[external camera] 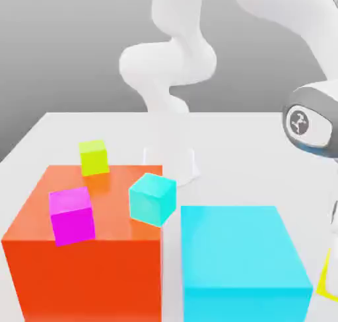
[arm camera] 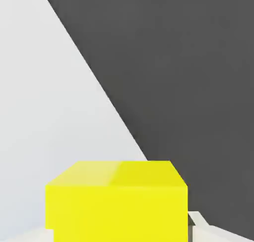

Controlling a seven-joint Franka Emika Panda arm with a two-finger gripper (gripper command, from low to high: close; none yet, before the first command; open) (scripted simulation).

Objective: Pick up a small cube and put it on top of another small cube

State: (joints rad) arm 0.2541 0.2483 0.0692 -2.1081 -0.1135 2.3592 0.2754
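Note:
In the hand view a yellow small cube point(arm camera: 116, 201) sits between my gripper's point(arm camera: 119, 235) pale fingertips point(arm camera: 198, 222), and the gripper is shut on it. The white table surface lies beneath, right by its edge. In the exterior view a sliver of that yellow cube point(external camera: 327, 281) shows at the right border, below my arm's wrist point(external camera: 309, 123). Three more small cubes rest on top of a large orange-red block point(external camera: 86, 268): a lime one point(external camera: 94, 157) at the back, a magenta one point(external camera: 71, 215) at the front left, and a teal one point(external camera: 152, 198) at the right edge.
A large cyan block point(external camera: 241, 261) stands just right of the orange-red block, between it and my gripper. The arm's white base point(external camera: 173, 162) rises behind both blocks. The table's edge runs close to the yellow cube, with dark floor point(arm camera: 188, 87) beyond it.

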